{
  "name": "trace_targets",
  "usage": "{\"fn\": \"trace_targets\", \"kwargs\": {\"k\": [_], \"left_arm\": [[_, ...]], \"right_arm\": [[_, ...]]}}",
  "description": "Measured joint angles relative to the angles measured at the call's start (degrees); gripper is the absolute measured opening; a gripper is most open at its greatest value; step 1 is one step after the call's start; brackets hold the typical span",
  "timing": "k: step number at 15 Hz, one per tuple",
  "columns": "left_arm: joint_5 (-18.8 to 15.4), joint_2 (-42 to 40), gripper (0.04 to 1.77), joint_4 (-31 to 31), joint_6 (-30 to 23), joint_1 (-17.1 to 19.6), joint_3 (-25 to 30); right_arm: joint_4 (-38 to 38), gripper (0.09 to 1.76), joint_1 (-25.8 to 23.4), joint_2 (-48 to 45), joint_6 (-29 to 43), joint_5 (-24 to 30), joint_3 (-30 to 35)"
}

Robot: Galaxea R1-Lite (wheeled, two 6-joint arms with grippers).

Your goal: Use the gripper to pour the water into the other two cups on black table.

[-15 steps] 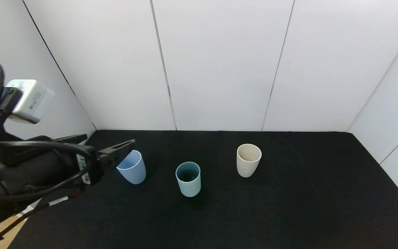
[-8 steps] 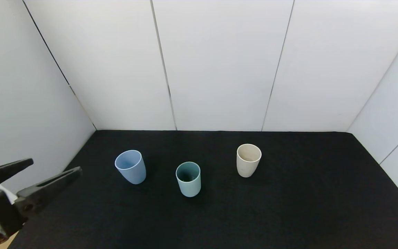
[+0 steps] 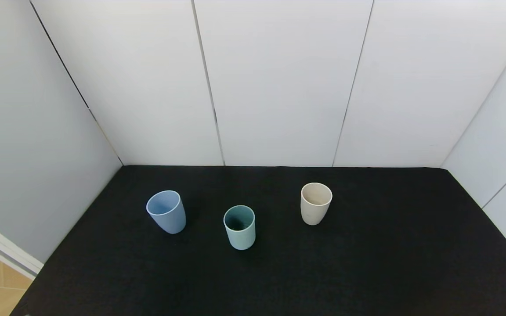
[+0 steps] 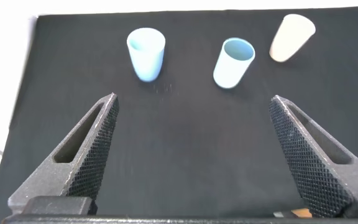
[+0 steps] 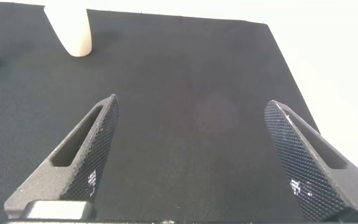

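Three cups stand upright on the black table [image 3: 367, 263]: a periwinkle blue cup [image 3: 166, 212] at the left, a pale teal-green cup [image 3: 239, 227] in the middle, a cream-beige cup [image 3: 316, 203] at the right. I cannot make out the water in the cream cup. Neither gripper shows in the head view. My left gripper [image 4: 192, 99] is open and empty, held back from the blue cup [image 4: 146, 53], teal cup [image 4: 233, 62] and cream cup [image 4: 291, 37]. My right gripper [image 5: 191, 101] is open and empty over bare cloth, away from the cream cup [image 5: 70, 28].
White wall panels [image 3: 279, 87] border the table at the back and on both sides. The table's left front corner ends at a white frame [image 3: 2, 252] with tan floor beyond. Bare black cloth lies in front of the cups.
My left arm has drawn back from beside the blue cup, down and to the left, and has left the head view. The cups have not moved.
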Motion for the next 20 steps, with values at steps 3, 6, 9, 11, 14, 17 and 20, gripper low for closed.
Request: {"fn": "trace_targets", "kwargs": {"k": [3, 6, 9, 11, 14, 17, 20], "left_arm": [[1.00, -7.16, 1.72, 1.05, 0.94, 1.55, 4.17], [0.79, -11.33, 1.72, 1.10, 4.55, 2.86, 6.24], [0.57, -16.53, 1.72, 0.94, 8.48, 4.02, 9.87], [1.02, -20.86, 1.72, -0.41, 11.65, 4.27, 13.48], [1.82, -24.17, 1.72, -9.25, 12.62, 4.46, 19.80], [4.63, -25.10, 1.72, -12.23, 10.58, 4.47, 22.49], [5.92, -25.28, 1.72, -8.59, 5.64, 4.47, 22.86]], "right_arm": [[0.02, 1.71, 0.00, 0.00, -0.02, 0.00, 0.00], [0.02, 1.71, 0.00, 0.00, 0.00, 0.00, 0.00], [0.00, 1.71, 0.00, 0.00, 0.00, 0.00, 0.00], [0.00, 1.71, 0.00, 0.00, 0.00, -0.02, 0.00], [0.00, 1.71, 0.00, 0.00, 0.00, -0.02, 0.00], [0.00, 1.71, 0.00, 0.00, 0.00, 0.00, 0.00], [0.00, 1.71, 0.00, 0.00, 0.00, 0.00, 0.00]]}}
